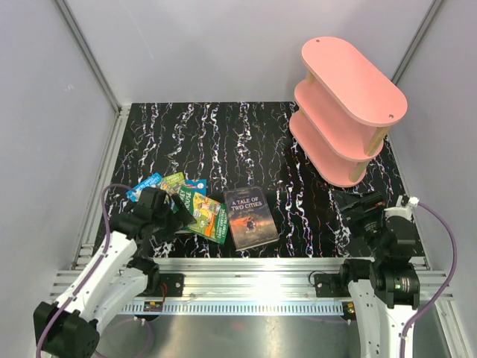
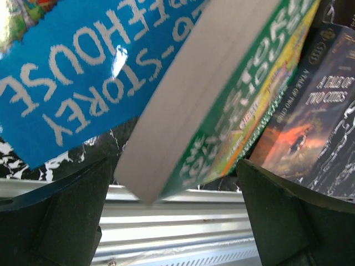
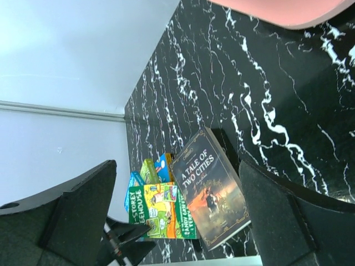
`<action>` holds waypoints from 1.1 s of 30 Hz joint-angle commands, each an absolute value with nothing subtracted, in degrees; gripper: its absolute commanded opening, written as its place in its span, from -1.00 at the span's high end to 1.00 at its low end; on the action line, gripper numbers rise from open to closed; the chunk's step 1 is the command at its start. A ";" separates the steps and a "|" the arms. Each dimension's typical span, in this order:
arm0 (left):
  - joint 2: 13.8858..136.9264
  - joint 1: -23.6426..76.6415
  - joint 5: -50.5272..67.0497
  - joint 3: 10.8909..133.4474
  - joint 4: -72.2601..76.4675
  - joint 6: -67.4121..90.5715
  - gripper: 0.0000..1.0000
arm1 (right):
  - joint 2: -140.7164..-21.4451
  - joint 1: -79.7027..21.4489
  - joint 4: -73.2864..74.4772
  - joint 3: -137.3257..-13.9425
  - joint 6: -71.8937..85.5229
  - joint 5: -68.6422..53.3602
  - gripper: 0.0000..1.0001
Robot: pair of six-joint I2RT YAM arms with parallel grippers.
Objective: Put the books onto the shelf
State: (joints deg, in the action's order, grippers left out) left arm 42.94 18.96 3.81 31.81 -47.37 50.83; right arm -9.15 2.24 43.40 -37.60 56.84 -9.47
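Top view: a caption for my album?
Open left gripper over the books, open right gripper, pink shelf beyond.

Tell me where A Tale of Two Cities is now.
In the top view, A Tale of Two Cities lies flat at the middle of the front edge of the table, just right of the green Treehouse book.

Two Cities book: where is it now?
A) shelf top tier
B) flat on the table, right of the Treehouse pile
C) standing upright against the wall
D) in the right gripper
B: the Two Cities book lies cover up on the table, just right of the Treehouse pile, well apart from the shelf.
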 commanded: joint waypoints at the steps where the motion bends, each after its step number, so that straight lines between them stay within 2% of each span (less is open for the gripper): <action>1: 45.25 18.72 1.58 31.03 -38.87 52.47 -0.97 | -13.17 2.02 43.15 -40.07 57.48 -13.44 -1.00; 6: 48.60 18.72 2.46 30.06 -32.79 54.05 -0.97 | -14.42 2.02 45.08 -42.44 55.02 -14.24 -1.00; 9: 50.44 18.72 3.16 30.15 -30.50 54.67 -0.74 | -13.54 2.02 47.28 -43.24 54.40 -13.54 -1.00; 13: 52.03 18.81 3.52 30.15 -28.13 54.32 -0.07 | -11.87 2.02 49.57 -43.07 54.14 -13.36 -0.99; 14: 52.47 18.81 3.52 30.32 -27.78 54.23 0.26 | -11.69 2.02 49.57 -43.07 54.31 -13.36 -0.99; 18: 54.93 18.72 4.13 31.90 -27.33 53.35 1.00 | -11.42 2.02 49.40 -42.89 54.49 -13.18 -1.00; 25: 55.55 18.72 2.73 41.29 -33.12 49.76 1.00 | -16.16 2.02 45.44 -43.15 54.23 -17.30 -1.00; 33: 59.32 18.81 5.79 61.75 -35.33 45.36 1.00 | -21.44 2.02 44.40 -45.17 58.09 -25.13 -1.00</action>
State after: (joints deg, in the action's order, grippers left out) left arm 57.80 18.85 4.14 52.23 -38.26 48.36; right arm -20.62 2.24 48.07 -42.28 55.92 -19.20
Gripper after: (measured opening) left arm 0.289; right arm 0.994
